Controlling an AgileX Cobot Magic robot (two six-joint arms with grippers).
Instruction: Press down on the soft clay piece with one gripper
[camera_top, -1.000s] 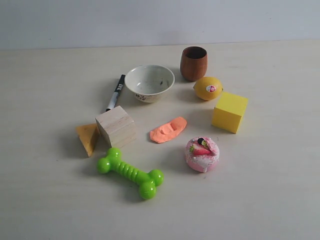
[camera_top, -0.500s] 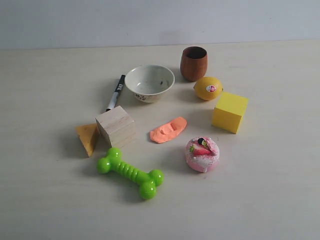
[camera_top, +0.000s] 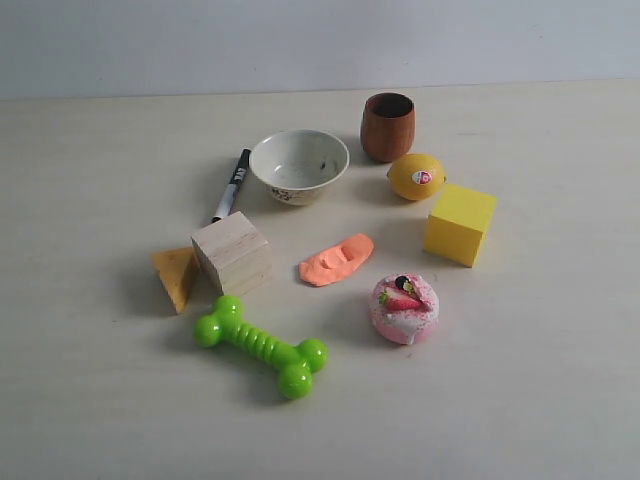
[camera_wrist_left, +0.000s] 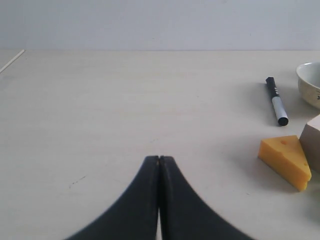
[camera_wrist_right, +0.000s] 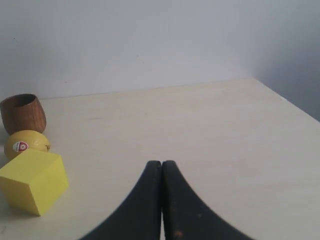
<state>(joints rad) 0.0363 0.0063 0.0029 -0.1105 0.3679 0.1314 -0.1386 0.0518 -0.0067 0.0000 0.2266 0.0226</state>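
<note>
The soft clay piece (camera_top: 336, 260) is a flat salmon-orange lump with shallow dents, lying on the table in the middle of the exterior view between the wooden cube and the pink cake toy. Neither arm shows in the exterior view. My left gripper (camera_wrist_left: 159, 158) is shut with nothing in it, over bare table well away from the cheese wedge (camera_wrist_left: 286, 161). My right gripper (camera_wrist_right: 161, 163) is shut and empty too, over bare table beside the yellow cube (camera_wrist_right: 33, 180). The clay shows in neither wrist view.
Around the clay stand a white bowl (camera_top: 299, 165), a black marker (camera_top: 231, 186), a wooden cube (camera_top: 232, 253), a tan-orange wedge (camera_top: 177, 276), a green bone toy (camera_top: 259, 345), a pink cake toy (camera_top: 404, 307), a yellow cube (camera_top: 460, 224), a lemon (camera_top: 416, 176) and a wooden cup (camera_top: 388, 126).
</note>
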